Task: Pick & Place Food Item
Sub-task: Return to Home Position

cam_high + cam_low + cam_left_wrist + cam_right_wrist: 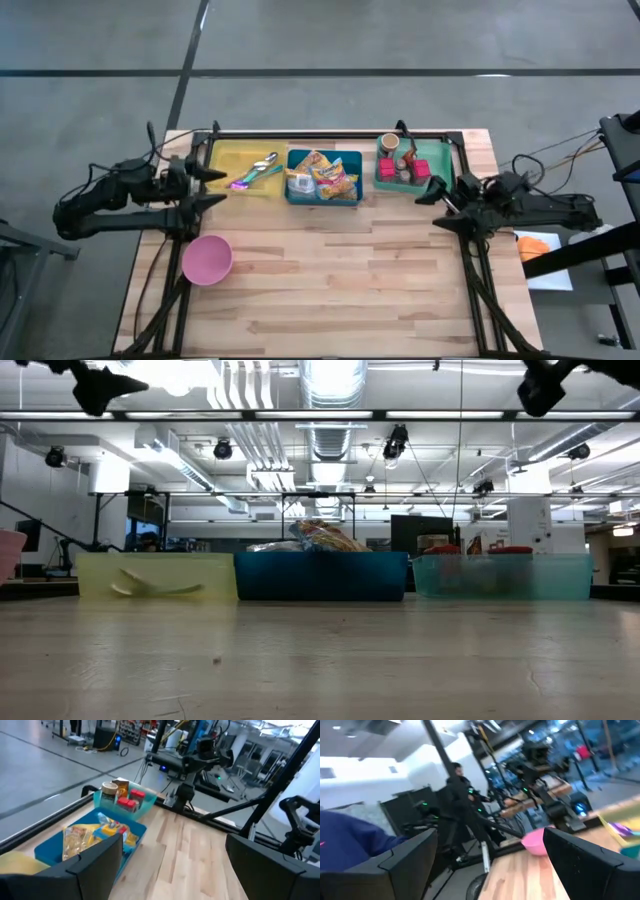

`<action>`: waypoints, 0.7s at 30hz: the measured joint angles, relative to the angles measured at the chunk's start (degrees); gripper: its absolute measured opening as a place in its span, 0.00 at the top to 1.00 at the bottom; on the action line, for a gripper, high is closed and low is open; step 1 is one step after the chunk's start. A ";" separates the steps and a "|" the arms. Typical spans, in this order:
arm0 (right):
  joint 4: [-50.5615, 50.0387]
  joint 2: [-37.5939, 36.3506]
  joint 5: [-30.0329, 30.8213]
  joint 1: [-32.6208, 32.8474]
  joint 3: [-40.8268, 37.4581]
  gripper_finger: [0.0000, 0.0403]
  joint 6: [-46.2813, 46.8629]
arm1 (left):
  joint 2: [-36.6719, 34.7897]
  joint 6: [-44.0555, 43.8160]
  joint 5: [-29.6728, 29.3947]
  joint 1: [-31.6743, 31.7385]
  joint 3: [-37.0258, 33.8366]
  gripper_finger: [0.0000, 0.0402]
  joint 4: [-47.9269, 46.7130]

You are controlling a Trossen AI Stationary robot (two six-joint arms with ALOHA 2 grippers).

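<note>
While bins (320, 578) line the edge, left claw (214, 186) faces right claw (440, 205).

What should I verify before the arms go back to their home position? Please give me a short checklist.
1. Left hand open and holding nothing: ok.
2. Right hand open and holding nothing: ok.
3. Food packs lying inside the blue bin: ok.
4. Red cans inside the light green bin: ok.
5. Pink bowl apart from both hands: ok.
6. Arms at home position: cannot tell.
</note>
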 joint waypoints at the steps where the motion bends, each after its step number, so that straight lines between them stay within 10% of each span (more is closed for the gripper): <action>1: -0.01 -1.20 0.05 0.57 -0.54 0.10 -0.37 | -1.27 0.00 -0.02 0.00 -1.31 0.11 0.31; 21: 9.62 -15.84 -0.94 2.61 -18.14 0.10 -1.75 | -14.44 -0.27 3.68 -0.04 -23.83 0.11 4.00</action>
